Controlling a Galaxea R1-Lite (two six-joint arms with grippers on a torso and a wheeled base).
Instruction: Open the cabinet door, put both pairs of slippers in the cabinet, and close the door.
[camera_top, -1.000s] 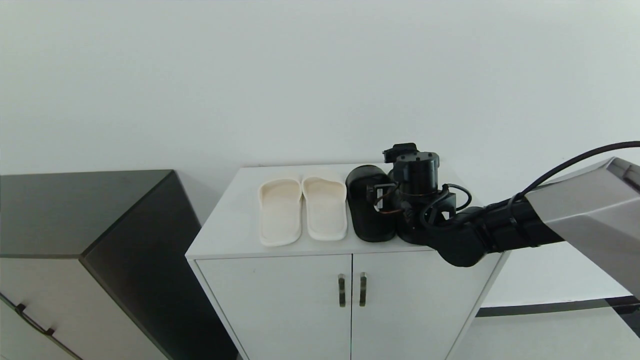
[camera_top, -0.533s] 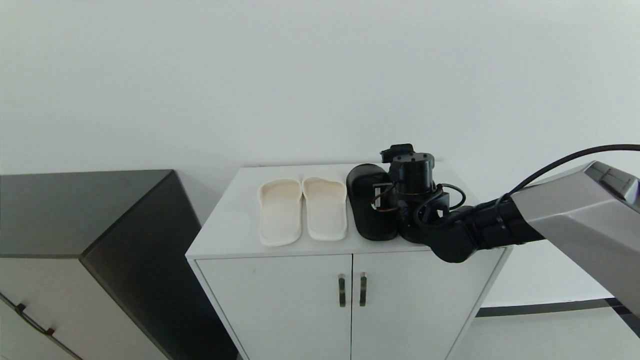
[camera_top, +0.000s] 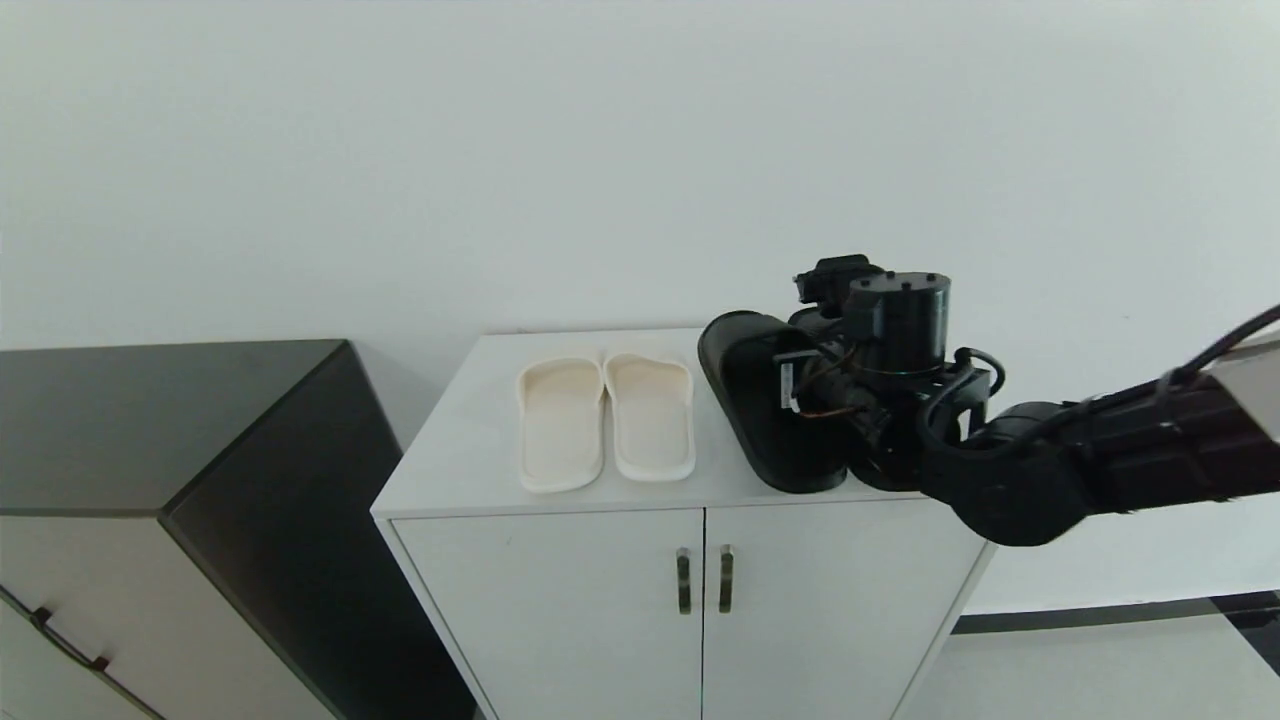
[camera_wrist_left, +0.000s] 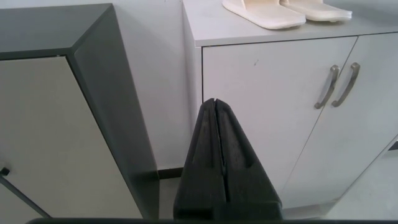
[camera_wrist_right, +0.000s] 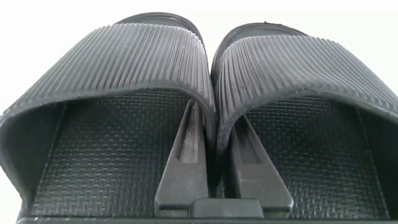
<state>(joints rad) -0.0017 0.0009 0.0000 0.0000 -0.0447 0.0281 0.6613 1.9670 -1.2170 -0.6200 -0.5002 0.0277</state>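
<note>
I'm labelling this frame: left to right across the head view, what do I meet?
Dark grey cabinet → pair of cream foam slippers → pair of black ribbed rubber slippers, clamped in the right gripper.

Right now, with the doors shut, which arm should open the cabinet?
Left: the left gripper is empty and faces the door handles. The right gripper is clamped on the black slippers.
</note>
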